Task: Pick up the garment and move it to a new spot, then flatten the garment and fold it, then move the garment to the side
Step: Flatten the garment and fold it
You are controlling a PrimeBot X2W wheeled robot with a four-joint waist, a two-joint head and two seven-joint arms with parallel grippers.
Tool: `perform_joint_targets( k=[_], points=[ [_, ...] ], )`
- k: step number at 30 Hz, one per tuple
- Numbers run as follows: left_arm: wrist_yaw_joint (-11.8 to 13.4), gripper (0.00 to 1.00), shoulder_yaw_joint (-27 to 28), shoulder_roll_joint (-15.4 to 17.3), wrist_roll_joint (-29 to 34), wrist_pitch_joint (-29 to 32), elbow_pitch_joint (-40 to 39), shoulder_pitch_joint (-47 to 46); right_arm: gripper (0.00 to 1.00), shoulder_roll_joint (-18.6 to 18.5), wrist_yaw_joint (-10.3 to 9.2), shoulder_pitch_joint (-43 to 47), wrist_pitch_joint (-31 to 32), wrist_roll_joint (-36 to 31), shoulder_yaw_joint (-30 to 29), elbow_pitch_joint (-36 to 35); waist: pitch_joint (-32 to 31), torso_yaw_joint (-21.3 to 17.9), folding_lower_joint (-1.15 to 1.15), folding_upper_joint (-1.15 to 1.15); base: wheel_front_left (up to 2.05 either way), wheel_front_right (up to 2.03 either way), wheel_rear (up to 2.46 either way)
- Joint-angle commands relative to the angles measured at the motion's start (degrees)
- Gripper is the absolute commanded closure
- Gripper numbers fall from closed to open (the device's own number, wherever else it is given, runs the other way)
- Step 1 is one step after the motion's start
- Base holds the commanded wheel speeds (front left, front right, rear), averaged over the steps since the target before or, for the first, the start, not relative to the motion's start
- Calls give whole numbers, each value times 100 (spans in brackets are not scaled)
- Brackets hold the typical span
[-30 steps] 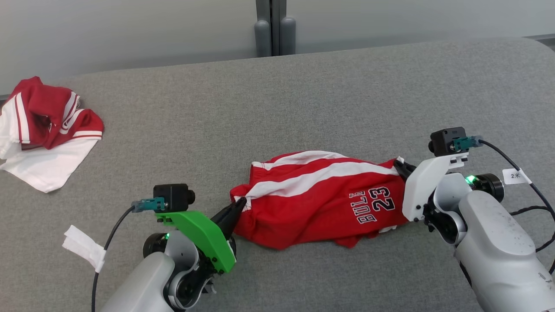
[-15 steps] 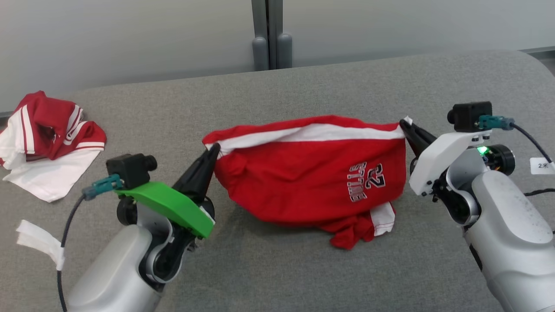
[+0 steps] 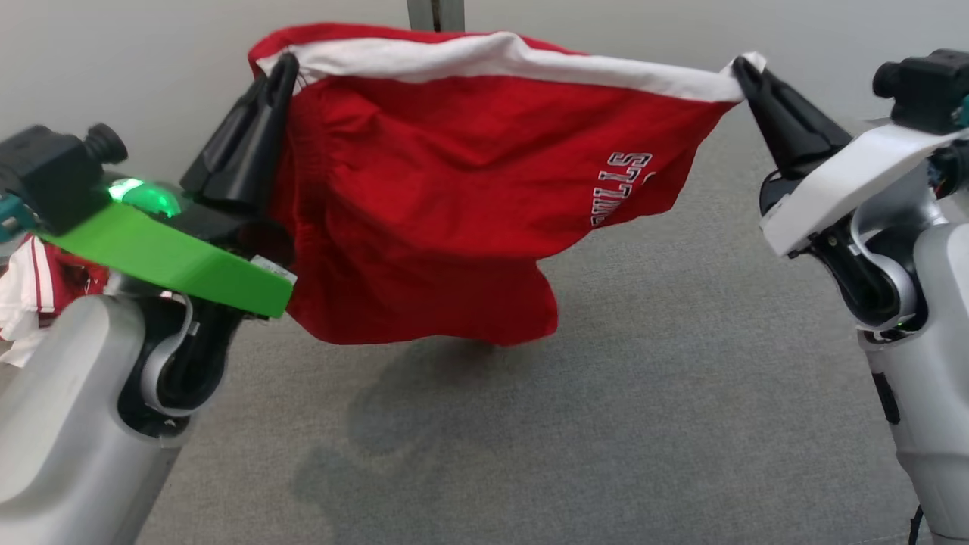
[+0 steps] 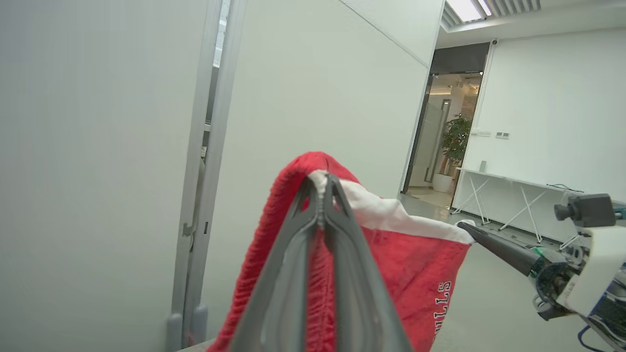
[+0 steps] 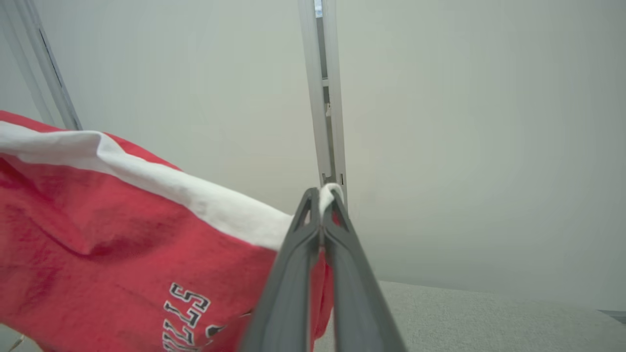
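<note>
The garment [image 3: 454, 189] is a red pair of shorts with a white stripe and white lettering, hanging in the air above the grey table [image 3: 606, 416]. My left gripper [image 3: 284, 64] is shut on its upper left corner, and my right gripper [image 3: 740, 68] is shut on its upper right corner. The cloth is stretched between them and droops below, off the table. In the left wrist view my left gripper [image 4: 321, 182] pinches the red and white edge of the garment [image 4: 415, 254]. In the right wrist view my right gripper [image 5: 323, 193] clamps the white stripe of the garment [image 5: 122, 234].
A second red and white garment [image 3: 30, 288] lies crumpled at the table's far left, partly behind my left arm. A pale wall with a grey post [image 3: 435, 11] stands behind the table. The shorts cast a shadow on the grey surface below.
Both grippers have risen and spread apart, lifting the shorts from the table into the air. The left gripper closed on its corner. The head camera has tilted, shifting the whole picture.
</note>
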Motion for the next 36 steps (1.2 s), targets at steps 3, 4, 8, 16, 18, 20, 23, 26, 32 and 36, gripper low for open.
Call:
perform_joint_targets(
  k=[3,4,8,16,18,20,23,26,32,36],
  points=[
    [168,100,94,150,-22,212,-356,-236,100,67,-8,-33,260,-72,-225,-514,12,-94,0,0,0,0,0],
    [204,100,112,186,-26,272,-409,-289,100,87,-8,-27,331,-117,-280,-621,37,-106,0,0,0,0,0],
    [265,100,117,215,-97,518,-414,-560,100,202,-8,-112,616,-297,-506,-890,278,-146,0,0,0,0,0],
    [66,100,-92,-47,-59,956,673,-1553,100,530,-8,-1037,480,-711,-636,-14,1194,-308,0,0,0,0,0],
    [-37,100,-161,-131,45,983,1089,-1921,100,579,-8,-1475,137,-996,-607,344,1413,-365,0,0,0,0,0],
    [-132,100,-196,-248,137,964,1500,-2323,100,727,-8,-1905,-226,-1194,-576,773,1607,-433,0,0,0,0,0],
    [-197,100,-143,-402,261,805,2028,-2890,100,866,-8,-2567,-746,-1483,-601,1263,1855,-523,0,0,0,0,0],
    [-298,100,-56,-640,338,448,2533,-3474,100,1035,-8,-3224,-1302,-1732,-657,1805,2104,-615,0,0,0,0,0],
    [-470,100,53,-896,278,-255,2973,-3956,100,1186,-8,-3771,-2215,-1945,-853,2388,2413,-662,0,0,0,0,0],
    [-521,100,-246,-899,217,-440,2985,-3529,100,1210,-8,-3454,-2511,-1900,-582,2609,2467,-635,0,0,0,0,0]
  ],
)
